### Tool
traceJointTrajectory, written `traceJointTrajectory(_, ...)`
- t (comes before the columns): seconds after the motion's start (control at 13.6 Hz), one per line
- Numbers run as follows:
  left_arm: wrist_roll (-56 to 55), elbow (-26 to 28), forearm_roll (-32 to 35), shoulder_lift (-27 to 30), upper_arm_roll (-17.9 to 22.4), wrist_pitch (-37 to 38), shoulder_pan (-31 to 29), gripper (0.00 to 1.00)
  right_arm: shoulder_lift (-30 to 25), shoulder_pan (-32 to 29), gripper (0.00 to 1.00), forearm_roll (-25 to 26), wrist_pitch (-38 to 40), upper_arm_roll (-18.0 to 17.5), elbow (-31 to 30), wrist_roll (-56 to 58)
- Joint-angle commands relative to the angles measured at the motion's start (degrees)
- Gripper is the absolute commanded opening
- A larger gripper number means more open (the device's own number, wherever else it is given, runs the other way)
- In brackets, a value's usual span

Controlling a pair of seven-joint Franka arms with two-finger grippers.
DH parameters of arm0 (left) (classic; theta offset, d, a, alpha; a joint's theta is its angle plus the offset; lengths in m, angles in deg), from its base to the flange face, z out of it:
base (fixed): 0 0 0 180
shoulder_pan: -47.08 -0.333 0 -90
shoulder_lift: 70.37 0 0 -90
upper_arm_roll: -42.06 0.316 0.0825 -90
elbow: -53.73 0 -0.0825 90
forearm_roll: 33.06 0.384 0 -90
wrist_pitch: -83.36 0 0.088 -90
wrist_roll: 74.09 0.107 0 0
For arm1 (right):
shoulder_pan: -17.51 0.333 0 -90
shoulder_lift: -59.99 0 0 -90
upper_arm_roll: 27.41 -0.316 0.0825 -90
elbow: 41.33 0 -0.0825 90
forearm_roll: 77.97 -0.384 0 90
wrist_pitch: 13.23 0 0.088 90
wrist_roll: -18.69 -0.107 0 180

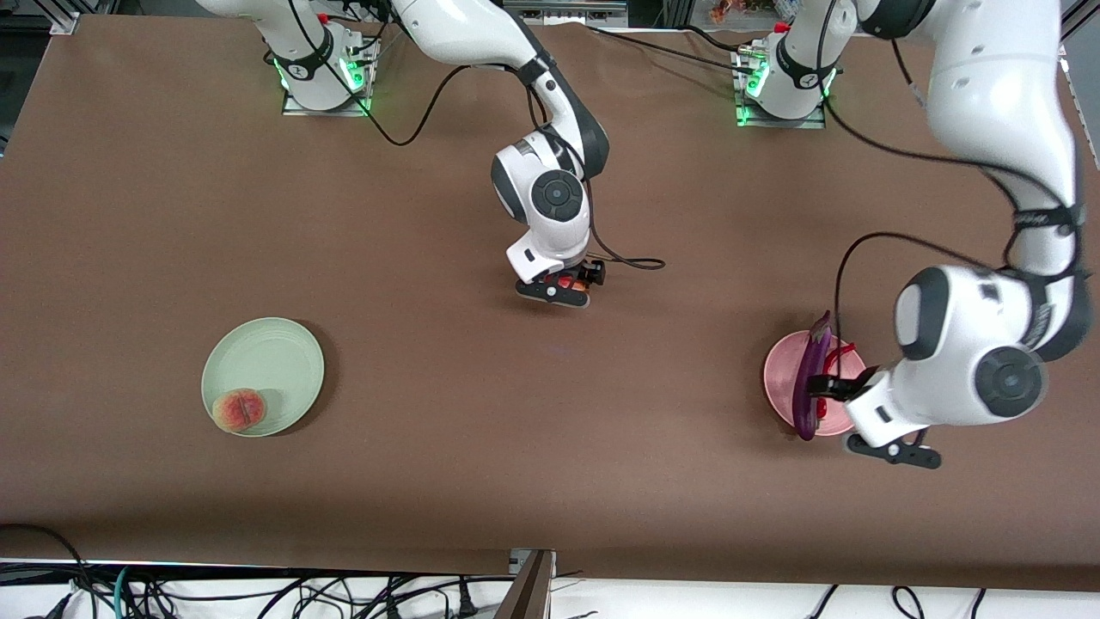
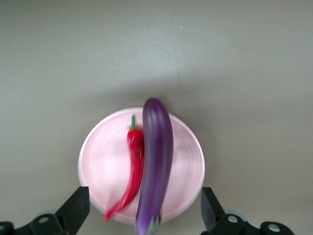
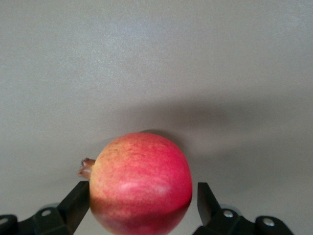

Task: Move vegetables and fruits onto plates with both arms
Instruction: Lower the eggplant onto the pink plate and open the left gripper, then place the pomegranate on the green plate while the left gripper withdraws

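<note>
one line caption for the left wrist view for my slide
Left tool open over the pink plate, where the purple eggplant and red chili pepper lie side by side.

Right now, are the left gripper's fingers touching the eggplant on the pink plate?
Apart. The left wrist view shows the left gripper open, each of its fingers standing clear of the eggplant, with pink plate, table and, on one side, the chili between.

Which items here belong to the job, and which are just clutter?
Job:
- eggplant and chili on pink plate
- peach on green plate
- red fruit between right tool fingers
- left tool, open over pink plate

Clutter:
- cables at table edge
</note>
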Motion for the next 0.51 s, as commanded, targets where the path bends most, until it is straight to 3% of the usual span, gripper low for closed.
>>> traceJointTrajectory(0.0, 1.94, 2.58, 0.62, 9.3, -0.26, 7.25, -0.2, 1.0, 0.12, 0.58, 0.35, 1.0, -0.76, 0.52, -0.02, -0.88)
traceJointTrajectory(0.07, 1.59, 2.58, 0.71, 12.19, -0.26, 9.98, -0.03, 1.0, -0.14, 0.58, 0.3, 1.0, -0.67, 0.7, 0.06, -0.7)
traceJointTrajectory(0.29, 1.33, 3.02, 0.53, 19.67, -0.26, 18.68, -0.11, 1.0, -2.16, -0.56, 0.3, 2.32, 1.86, 3.32, 0.15, 2.54)
traceJointTrajectory(0.44, -0.07, 4.94, -1.3, 24.24, -0.17, 21.95, -0.38, 1.0, -2.25, -0.83, 0.3, 2.32, 7.31, 8.84, 0.06, 9.11)
